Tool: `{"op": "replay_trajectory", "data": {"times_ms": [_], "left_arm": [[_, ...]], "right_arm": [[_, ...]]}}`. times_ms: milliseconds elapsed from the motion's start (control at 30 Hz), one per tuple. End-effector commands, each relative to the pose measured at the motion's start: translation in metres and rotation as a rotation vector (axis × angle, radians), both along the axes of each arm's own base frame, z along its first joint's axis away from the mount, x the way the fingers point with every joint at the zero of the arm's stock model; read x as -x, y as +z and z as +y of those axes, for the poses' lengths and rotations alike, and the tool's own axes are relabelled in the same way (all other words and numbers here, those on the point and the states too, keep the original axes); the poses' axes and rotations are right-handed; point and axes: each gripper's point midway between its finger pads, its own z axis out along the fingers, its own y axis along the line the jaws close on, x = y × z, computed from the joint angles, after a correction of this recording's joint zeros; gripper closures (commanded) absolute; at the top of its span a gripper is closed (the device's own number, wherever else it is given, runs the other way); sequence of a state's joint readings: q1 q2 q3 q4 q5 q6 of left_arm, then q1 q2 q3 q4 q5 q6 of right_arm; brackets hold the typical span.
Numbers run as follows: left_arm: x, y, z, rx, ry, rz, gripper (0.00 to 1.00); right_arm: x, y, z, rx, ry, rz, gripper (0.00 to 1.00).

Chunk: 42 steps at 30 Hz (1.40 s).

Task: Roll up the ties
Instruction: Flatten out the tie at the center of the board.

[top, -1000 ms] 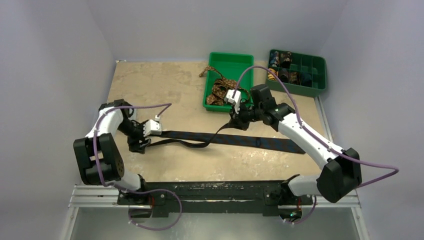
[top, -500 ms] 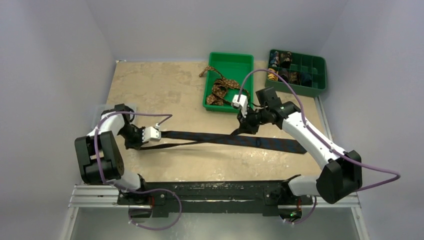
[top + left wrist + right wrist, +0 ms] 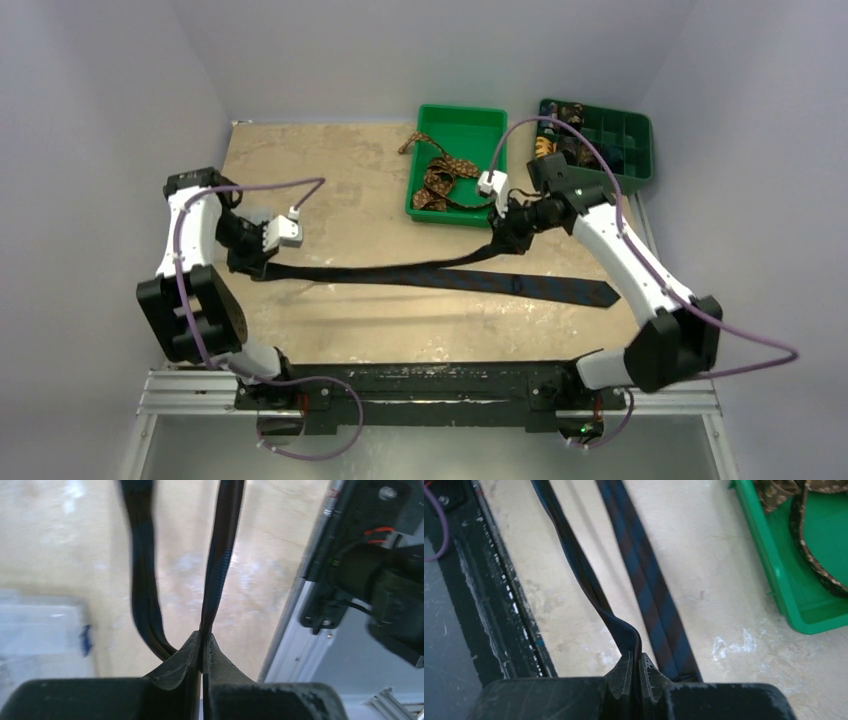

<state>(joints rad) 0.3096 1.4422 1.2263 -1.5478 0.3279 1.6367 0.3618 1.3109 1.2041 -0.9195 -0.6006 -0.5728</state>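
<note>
The dark tie (image 3: 560, 287) lies stretched across the table in front of the green tray (image 3: 478, 128) in my overhead view. My left gripper (image 3: 258, 268) pinches it well to the tray's left, my right gripper (image 3: 503, 238) pinches a raised strand just off the tray's near right corner, and the brown tie (image 3: 440, 182) is heaped inside the tray. On the left wrist view my fingers (image 3: 187, 655) are pressed together on a fold, two strands leading away; on the right wrist view the jaws clamp the narrow strand, the wide striped part flat between them and the tray.
</note>
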Motion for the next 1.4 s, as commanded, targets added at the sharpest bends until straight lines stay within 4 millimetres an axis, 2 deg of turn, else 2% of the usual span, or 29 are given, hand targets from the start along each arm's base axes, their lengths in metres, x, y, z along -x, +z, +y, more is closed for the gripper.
{"op": "replay_trajectory", "data": {"times_ms": [0, 100, 167, 300, 400, 533, 600, 667, 700, 733, 767, 867, 1000, 1100, 1233, 1367], "left_arm": [[0.008, 0.032, -0.008, 0.087, 0.138, 0.211, 1.0], [0.013, 0.027, 0.003, 0.038, 0.084, 0.227, 1.0], [0.007, 0.021, 0.004, 0.042, 0.122, 0.278, 1.0], [-0.03, 0.001, 0.005, 0.071, 0.221, 0.234, 1.0], [-0.054, -0.009, -0.001, 0.132, 0.259, 0.208, 1.0], [-0.058, -0.031, -0.005, 0.109, 0.238, 0.325, 0.98], [-0.068, -0.035, -0.005, 0.112, 0.266, 0.279, 0.83], [-0.082, -0.035, -0.005, 0.105, 0.292, 0.174, 0.55], [-0.086, -0.029, -0.006, 0.111, 0.285, 0.105, 0.31], [-0.092, -0.024, -0.009, 0.124, 0.277, 0.032, 0.17], [-0.093, -0.023, -0.013, 0.143, 0.27, -0.021, 0.1], [-0.094, -0.024, -0.026, 0.172, 0.178, -0.163, 0.04], [-0.077, -0.048, -0.048, 0.149, -0.019, -0.22, 0.02], [-0.085, -0.069, -0.056, 0.101, -0.094, -0.265, 0.0], [-0.107, -0.073, -0.065, 0.102, -0.081, -0.308, 0.0], [-0.106, -0.09, -0.065, 0.035, -0.177, -0.295, 0.01]], "right_arm": [[-0.046, -0.01, -0.023, 0.033, -0.055, 0.1, 1.0], [-0.056, -0.037, -0.033, 0.085, -0.042, 0.191, 1.0], [-0.063, -0.055, -0.031, 0.093, -0.065, 0.24, 1.0], [-0.064, -0.087, -0.025, 0.078, -0.12, 0.373, 1.0], [-0.055, -0.098, -0.021, 0.056, -0.166, 0.432, 1.0], [-0.054, -0.109, -0.025, 0.076, -0.225, 0.443, 1.0], [-0.056, -0.116, -0.032, 0.115, -0.256, 0.417, 1.0], [-0.054, -0.128, -0.04, 0.157, -0.269, 0.409, 1.0], [-0.052, -0.133, -0.043, 0.172, -0.277, 0.415, 1.0], [-0.051, -0.138, -0.044, 0.184, -0.285, 0.429, 1.0], [-0.049, -0.143, -0.045, 0.189, -0.289, 0.443, 1.0], [-0.049, -0.154, -0.045, 0.197, -0.301, 0.469, 1.0], [-0.05, -0.159, -0.044, 0.193, -0.294, 0.473, 1.0], [-0.048, -0.164, -0.049, 0.217, -0.297, 0.475, 1.0], [-0.051, -0.169, -0.062, 0.268, -0.333, 0.454, 1.0], [-0.046, -0.177, -0.074, 0.318, -0.329, 0.442, 1.0]]}}
